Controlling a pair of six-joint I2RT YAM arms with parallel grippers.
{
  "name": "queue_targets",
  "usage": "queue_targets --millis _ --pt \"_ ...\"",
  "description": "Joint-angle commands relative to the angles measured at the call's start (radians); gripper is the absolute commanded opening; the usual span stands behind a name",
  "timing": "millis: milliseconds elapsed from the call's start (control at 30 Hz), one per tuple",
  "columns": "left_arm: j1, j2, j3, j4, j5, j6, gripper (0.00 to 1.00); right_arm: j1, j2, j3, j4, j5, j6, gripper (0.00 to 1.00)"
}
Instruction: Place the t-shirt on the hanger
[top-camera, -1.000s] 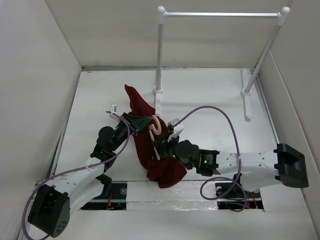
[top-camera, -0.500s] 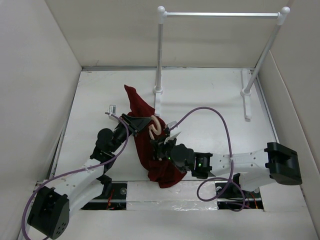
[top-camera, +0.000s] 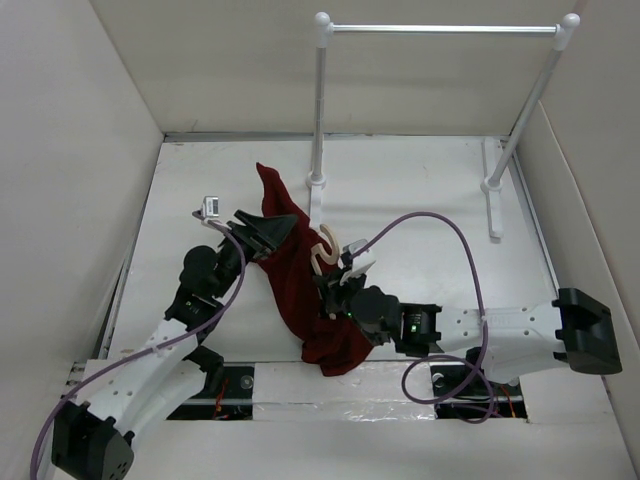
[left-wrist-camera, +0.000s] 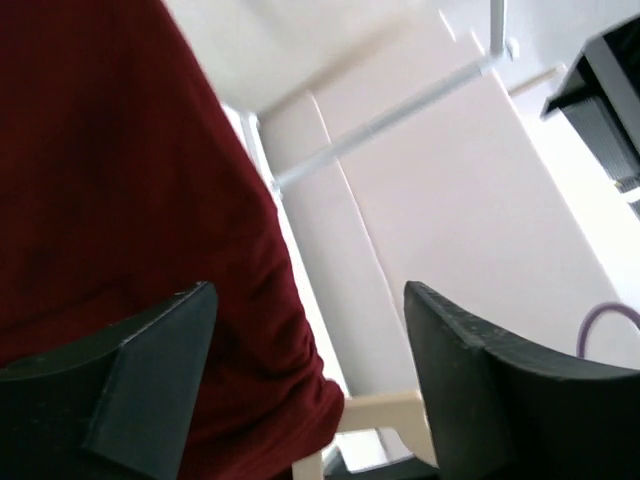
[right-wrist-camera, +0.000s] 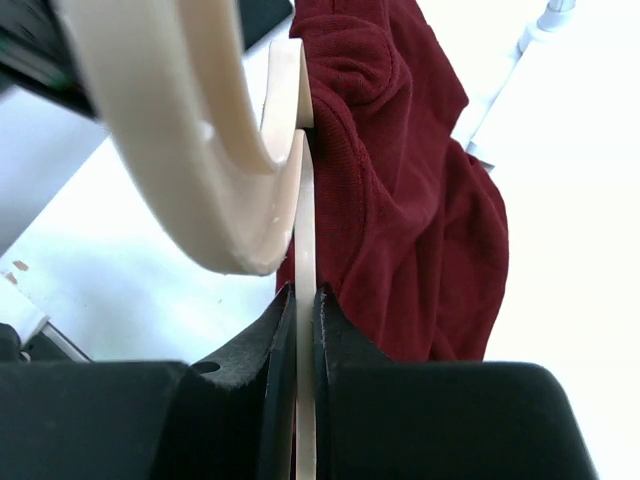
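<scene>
White table (top-camera: 420, 180), walled; rail stand (top-camera: 440, 29) at back.
T-shirt (top-camera: 300, 290) bunched mid-table, a fold over the hanger (top-camera: 327, 248); right gripper (right-wrist-camera: 300, 330) clamped on hanger stem; left gripper (left-wrist-camera: 310, 290) spread wide, cloth between its fingers.

Plain maroon t-shirt (top-camera: 297, 290), cream hanger (right-wrist-camera: 200, 150), white rail stand (top-camera: 440, 29).

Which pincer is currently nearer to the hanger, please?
Right. The right pincer is clamped on the hanger itself; the left pincer sits apart to the hanger's left, open beside the t-shirt.
</scene>
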Motion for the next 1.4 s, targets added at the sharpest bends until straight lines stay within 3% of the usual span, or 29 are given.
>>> queue_targets --millis 0,67,200,400,500,633,1100,1267,1367 --pt "0.004 -0.060 0.076 -0.112 -0.157 0.119 0.75 0.002 -0.035 0.014 0.006 0.038 0.015 0.00" --pt "0.004 -0.075 0.096 -0.142 -0.302 0.139 0.84 0.002 -0.047 0.009 0.008 0.030 0.015 0.00" --pt "0.013 -0.018 0.163 -0.142 -0.444 0.176 0.90 0.002 -0.062 0.005 0.000 -0.002 0.013 0.00" --pt "0.072 0.197 0.413 -0.240 -0.423 0.248 0.86 0.002 -0.105 -0.025 -0.005 -0.013 0.018 0.00" --pt "0.167 0.285 0.482 -0.269 -0.312 0.244 0.81 0.002 -0.125 -0.044 0.009 -0.027 0.021 0.00" --pt "0.227 0.296 0.406 -0.174 -0.285 0.187 0.69 0.002 -0.136 -0.046 -0.005 -0.033 0.023 0.00" --pt "0.237 0.394 0.344 0.011 -0.203 0.104 0.68 0.011 -0.158 -0.067 0.026 -0.079 0.021 0.00" --pt "0.237 0.429 0.334 0.035 -0.200 0.083 0.53 0.011 -0.156 -0.068 0.029 -0.087 0.020 0.00" --pt "0.237 0.422 0.315 0.039 -0.214 0.078 0.54 0.011 -0.153 -0.066 0.026 -0.076 0.018 0.00"
